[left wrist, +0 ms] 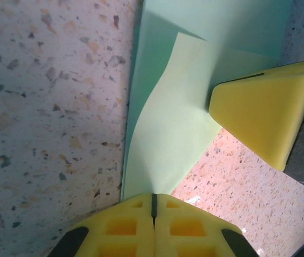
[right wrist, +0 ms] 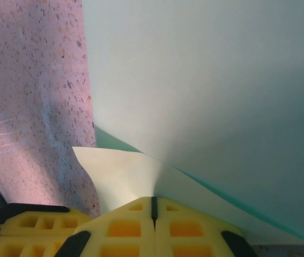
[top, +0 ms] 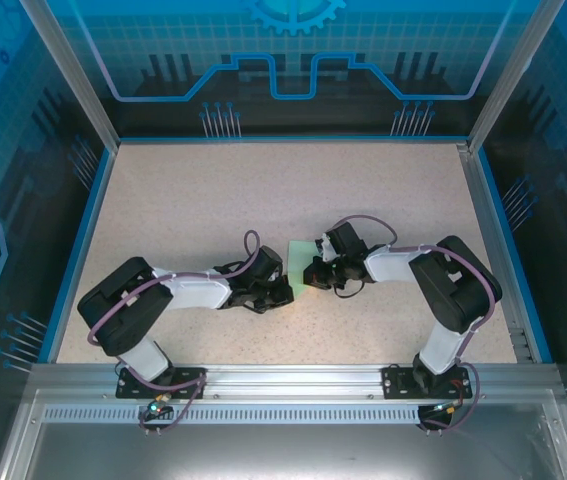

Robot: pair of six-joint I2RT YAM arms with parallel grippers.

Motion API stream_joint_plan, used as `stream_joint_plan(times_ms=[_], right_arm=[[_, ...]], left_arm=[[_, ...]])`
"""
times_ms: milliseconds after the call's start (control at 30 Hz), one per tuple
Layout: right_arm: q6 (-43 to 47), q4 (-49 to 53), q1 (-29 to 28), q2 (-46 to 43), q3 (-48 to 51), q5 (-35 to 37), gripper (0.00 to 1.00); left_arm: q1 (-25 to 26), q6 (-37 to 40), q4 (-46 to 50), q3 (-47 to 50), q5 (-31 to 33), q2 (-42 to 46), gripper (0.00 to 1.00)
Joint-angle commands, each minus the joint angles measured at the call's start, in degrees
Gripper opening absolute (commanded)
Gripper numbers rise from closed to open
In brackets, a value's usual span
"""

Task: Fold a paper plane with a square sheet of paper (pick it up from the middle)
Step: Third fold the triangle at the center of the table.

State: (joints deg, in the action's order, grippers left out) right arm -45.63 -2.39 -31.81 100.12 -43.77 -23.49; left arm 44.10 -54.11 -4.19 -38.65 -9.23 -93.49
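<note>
**Yellow fingertips [left wrist: 125,230] clamped on green paper**

Around the square sheet of paper [top: 301,262], the table [top: 213,200] lies bare out to its blue border [top: 81,250]. The sheet lies mid-table, layers overlapping. My left gripper [left wrist: 153,201] pinches one edge and my right gripper [right wrist: 153,202] a pale flap. From above, my wrists cover much of it.

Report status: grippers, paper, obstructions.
Both shut: left gripper and right gripper pinch the square sheet of paper. One flap curled up off the table. Nothing in the way.
</note>
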Motion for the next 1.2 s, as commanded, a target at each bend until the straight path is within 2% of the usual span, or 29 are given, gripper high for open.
stream_joint_plan(times_ms=[0,233,467,633,667,833,967,1167], right_arm=[[2.2,-0.4,2.1,1.5,1.1,2.3,0.00],[6.6,-5.1,8.0,0.5,2.3,0.1,0.00],[9.6,-2.3,14.0,-1.7,1.9,2.9,0.00],[9.8,1.3,14.5,-7.4,1.7,3.6,0.00],[9.5,2.3,14.4,-8.8,1.9,3.5,0.02],[6.4,5.1,13.1,-13.5,4.5,1.2,0.25],[2.1,3.5,11.9,-14.9,7.3,-2.6,0.39],[2.1,3.3,8.6,-12.0,5.7,-6.6,0.43]], left_arm=[[0.1,-0.5,7.8,1.5,2.1,-2.2,0.07],[0.1,0.5,9.5,2.0,2.4,-1.7,0.07],[-0.1,1.3,10.1,2.0,2.8,-0.8,0.07],[0.0,3.4,11.4,0.3,2.8,1.3,0.08],[0.0,4.0,11.4,0.0,2.8,2.4,0.09],[-0.3,6.6,9.1,-0.8,3.4,8.7,0.20],[-0.6,7.3,5.3,-1.6,4.1,9.5,0.21],[-1.6,7.0,3.8,-3.5,7.1,6.2,0.22]])
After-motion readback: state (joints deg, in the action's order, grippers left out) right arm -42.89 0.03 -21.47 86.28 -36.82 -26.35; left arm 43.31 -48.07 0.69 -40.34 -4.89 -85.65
